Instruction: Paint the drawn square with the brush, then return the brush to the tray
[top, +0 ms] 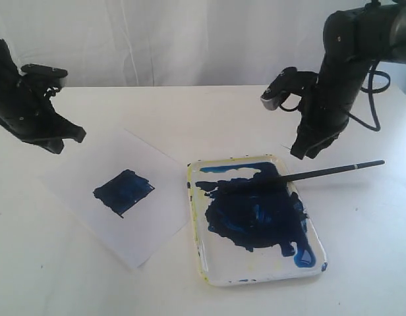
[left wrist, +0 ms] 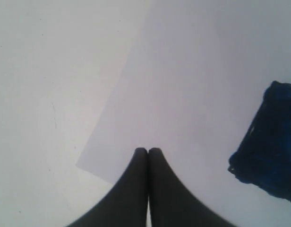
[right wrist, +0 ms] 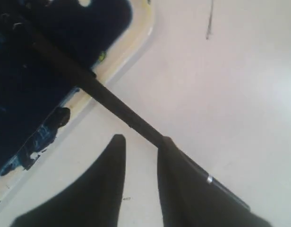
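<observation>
Your right pincer (right wrist: 142, 142) is hanging with its two fingers apart and is gripping nothing; in the right wrist view the brush (right wrist: 112, 106) is passing under one finger rather than between the two. In the exterior view that pincer (top: 307, 153) is hovering just above the brush's (top: 302, 175) shaft, near the tray's far right corner. The brush is lying across the tray (top: 198, 250): its front end is resting in the big dark blue paint blotch (top: 256, 217), where you cannot tell the tip from the paint, its shaft is crossing the yellow-stained rim (right wrist: 131, 45), and its handle is sticking out over the white table (top: 361, 250). Your left pincer (left wrist: 148, 150) is sitting with its fingers pressed together, holding nothing, and is hanging over the edge of the white paper sheet (left wrist: 192, 85). In the exterior view this pincer (top: 74, 135) is staying at the far left, well apart from the tray. The square (top: 122, 191) on the paper (top: 150, 164) is showing dark blue all over, and it is lying to the left of the tray; the left wrist view is catching one blue corner of it (left wrist: 270, 142).
</observation>
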You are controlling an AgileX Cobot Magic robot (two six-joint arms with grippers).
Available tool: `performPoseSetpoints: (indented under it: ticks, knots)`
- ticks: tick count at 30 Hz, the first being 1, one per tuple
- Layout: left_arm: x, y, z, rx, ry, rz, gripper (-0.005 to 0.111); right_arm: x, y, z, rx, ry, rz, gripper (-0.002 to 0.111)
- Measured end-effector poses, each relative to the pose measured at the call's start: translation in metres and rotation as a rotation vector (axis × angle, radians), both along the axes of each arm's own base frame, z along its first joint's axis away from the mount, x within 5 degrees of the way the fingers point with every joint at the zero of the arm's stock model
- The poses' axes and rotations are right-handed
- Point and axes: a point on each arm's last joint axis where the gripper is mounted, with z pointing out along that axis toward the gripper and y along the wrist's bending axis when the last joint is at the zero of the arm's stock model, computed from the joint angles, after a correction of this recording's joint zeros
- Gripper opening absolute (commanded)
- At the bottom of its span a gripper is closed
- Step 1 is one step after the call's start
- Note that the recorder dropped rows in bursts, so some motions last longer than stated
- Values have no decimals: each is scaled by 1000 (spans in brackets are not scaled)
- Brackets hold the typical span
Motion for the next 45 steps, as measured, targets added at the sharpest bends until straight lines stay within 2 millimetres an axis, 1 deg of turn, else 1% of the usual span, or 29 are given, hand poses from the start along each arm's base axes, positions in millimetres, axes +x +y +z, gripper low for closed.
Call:
performPoseSetpoints:
  ticks: [4,6,7,8,9,12,14,17,20,25,27,29,32,36,40,42,45]
  knots:
    - [-10,-2,14,-64,33,45,0,3,-10,0,21,-22,-190,22]
    - [-15,-3,18,-78,65,59,0,5,-16,1,44,-31,-331,15]
    - [-17,-2,19,-79,81,67,0,5,-20,0,56,-29,-394,10]
    - [-20,-1,21,-82,101,75,0,6,-25,1,69,-29,-468,3]
    - [-22,1,21,-82,126,85,0,6,-32,2,76,-24,-529,0]
    - [-27,13,20,-78,202,120,0,4,-54,2,66,15,-648,0]
    - [-29,25,20,-76,247,150,0,3,-68,1,62,40,-702,0]
    - [-34,44,19,-68,315,194,0,1,-86,-1,101,71,-778,0]
    - [-38,56,21,-65,350,224,0,-4,-101,-6,149,111,-843,0]
    - [-45,63,35,-39,321,227,0,-18,-120,-11,177,143,-854,0]
    - [-48,63,42,-37,303,224,0,-24,-124,-8,180,129,-852,0]
    - [-52,63,50,-36,290,222,0,-30,-126,-3,186,103,-845,0]
    - [-61,63,64,-34,269,216,0,-42,-124,13,200,41,-820,0]
    - [-80,64,89,-30,239,200,0,-65,-112,47,192,-70,-759,0]
    - [-105,64,119,-35,174,191,0,-90,-97,77,220,-157,-703,0]
    - [-122,64,133,-35,124,190,0,-105,-89,92,238,-200,-673,0]
    - [-151,67,148,-17,58,202,0,-127,-81,112,266,-266,-636,0]
